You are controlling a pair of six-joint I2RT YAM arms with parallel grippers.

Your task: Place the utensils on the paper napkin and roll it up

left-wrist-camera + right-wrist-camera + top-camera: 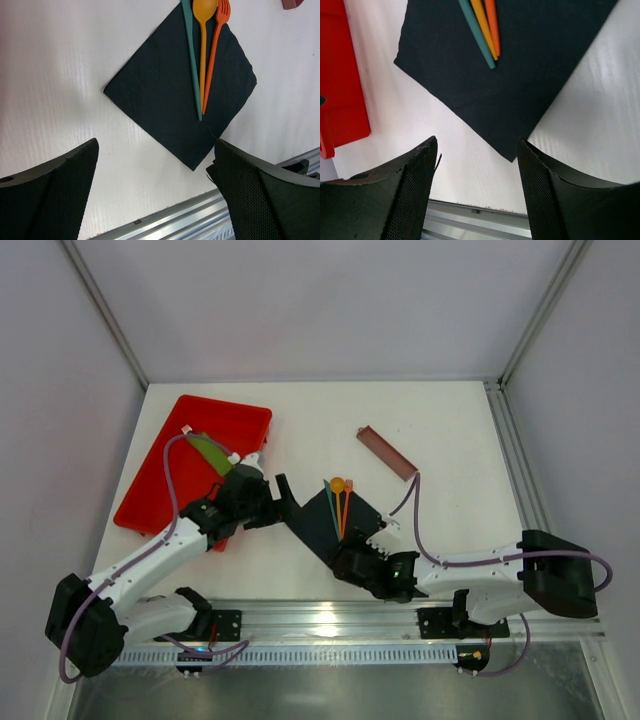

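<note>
three utensils [202, 55] lie side by side on the paper napkin [160, 100].

top external: high, looking down over table [450, 430] | wrist views: close, angled down, both sharing paper napkin [165, 100]

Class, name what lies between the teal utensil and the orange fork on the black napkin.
The yellow spoon lies between the teal utensil and the orange fork, side by side on the black napkin; the left wrist view shows it clearly.

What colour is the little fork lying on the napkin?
Orange. The fork shows best in the left wrist view.
</note>
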